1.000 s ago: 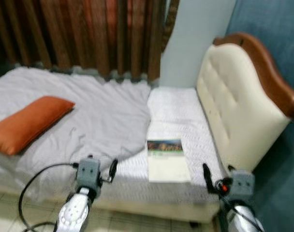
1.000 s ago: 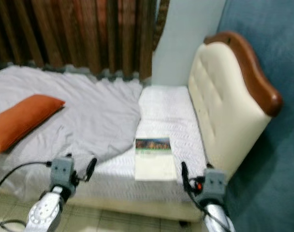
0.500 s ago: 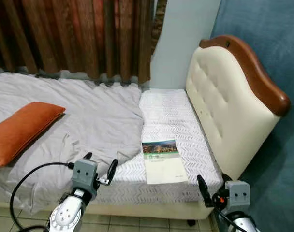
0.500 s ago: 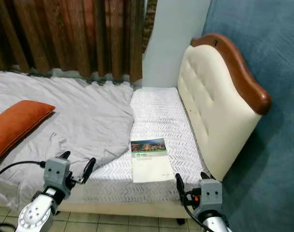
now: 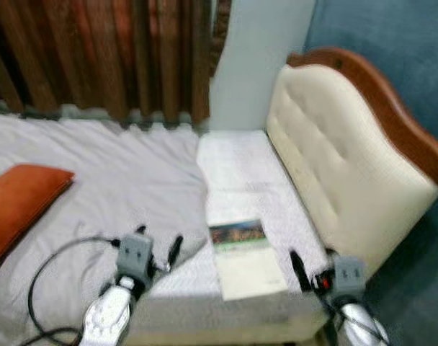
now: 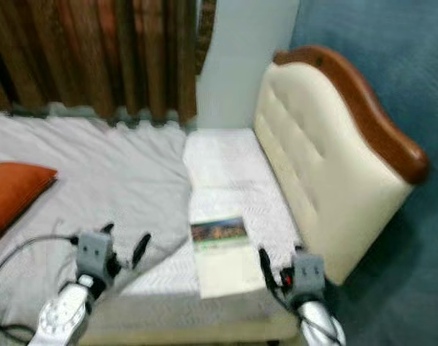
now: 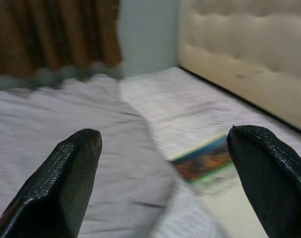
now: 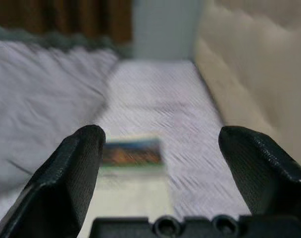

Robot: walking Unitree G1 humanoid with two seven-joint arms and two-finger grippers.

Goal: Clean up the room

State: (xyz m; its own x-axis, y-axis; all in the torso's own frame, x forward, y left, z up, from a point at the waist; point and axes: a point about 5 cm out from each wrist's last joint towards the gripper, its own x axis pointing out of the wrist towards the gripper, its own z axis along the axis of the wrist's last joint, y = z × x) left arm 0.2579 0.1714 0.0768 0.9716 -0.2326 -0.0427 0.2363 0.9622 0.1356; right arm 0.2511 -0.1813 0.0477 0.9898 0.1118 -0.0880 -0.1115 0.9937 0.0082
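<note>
One bed [image 5: 82,187] with a cream headboard [image 5: 334,166] spans the scene; an orange pillow [image 5: 17,205] lies far left. Near the headboard lies a book [image 5: 244,256], between the left gripper [image 5: 158,249] and right gripper [image 5: 309,270], both with jaws apart.

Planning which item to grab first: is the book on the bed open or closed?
Closed. The book lies flat on the bare mattress, showing one cover with a picture strip at its top; no spread pages show.

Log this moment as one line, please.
phase: approaching bed | target: book flat on bare mattress near headboard | left gripper: open, empty | right gripper: open, empty | view: blurred
</note>
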